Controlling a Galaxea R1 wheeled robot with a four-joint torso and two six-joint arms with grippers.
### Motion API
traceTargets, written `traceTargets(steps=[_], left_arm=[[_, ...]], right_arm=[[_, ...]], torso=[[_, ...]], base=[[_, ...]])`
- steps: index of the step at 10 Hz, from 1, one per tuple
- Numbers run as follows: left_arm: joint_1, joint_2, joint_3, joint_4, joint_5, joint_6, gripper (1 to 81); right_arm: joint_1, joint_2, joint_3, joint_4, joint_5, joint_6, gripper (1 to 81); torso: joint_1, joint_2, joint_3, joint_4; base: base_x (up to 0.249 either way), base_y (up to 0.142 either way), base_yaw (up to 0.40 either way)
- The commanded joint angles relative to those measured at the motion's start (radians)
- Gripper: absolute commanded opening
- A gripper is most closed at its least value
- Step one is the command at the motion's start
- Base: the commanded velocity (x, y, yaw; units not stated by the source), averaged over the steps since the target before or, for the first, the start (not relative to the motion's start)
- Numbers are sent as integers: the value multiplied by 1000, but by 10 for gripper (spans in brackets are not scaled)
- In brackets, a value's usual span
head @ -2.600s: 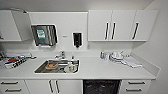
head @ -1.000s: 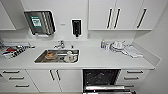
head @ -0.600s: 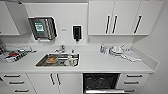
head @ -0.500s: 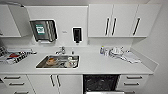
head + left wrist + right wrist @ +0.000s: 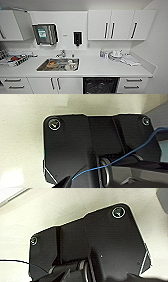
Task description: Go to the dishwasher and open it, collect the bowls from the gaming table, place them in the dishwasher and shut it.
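- White laminate covers the long countertop (image 5: 95,67), smooth and flat, with matching flat-fronted drawers (image 5: 15,83) below its left end.
- At the far left of the counter lies a wire dish rack (image 5: 13,60) holding blurred items, one of them red.
- On the wall above hangs a boxy metal paper-towel dispenser (image 5: 45,34) with a green label.
- Set into the counter is a rectangular stainless-steel sink (image 5: 58,64) with crockery inside and a curved tap (image 5: 61,53) behind it.
- A small dark soap dispenser (image 5: 77,38) is fixed to the wall right of the tap.
- Under the counter, right of the sink cabinet, the dishwasher (image 5: 100,85) stands open, its cavity dark.
- Above, white wall cupboards (image 5: 120,25) carry slim dark bar handles.
- On the right part of the counter sit stacked white dishes (image 5: 115,55) and a folded cloth (image 5: 130,60).
- Both wrist views show dark robot plates over a pale surface; I cannot tell whether either gripper is open or closed.
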Motion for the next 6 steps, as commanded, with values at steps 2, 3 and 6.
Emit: traceTargets(steps=[2, 3, 6], left_arm=[[-47, 1, -4, -6, 47, 7, 811], [-47, 1, -5, -8, 47, 7, 811], [-47, -6, -5, -3, 45, 11, 811]], right_arm=[[18, 12, -8, 4, -48, -2, 811], [12, 28, -34, 53, -45, -6, 811], [30, 71, -105, 365, -57, -374, 811]], torso=[[0, 0, 0, 0], [0, 0, 0, 0], [0, 0, 0, 0]], base=[[0, 0, 0], [0, 0, 0], [0, 0, 0]])
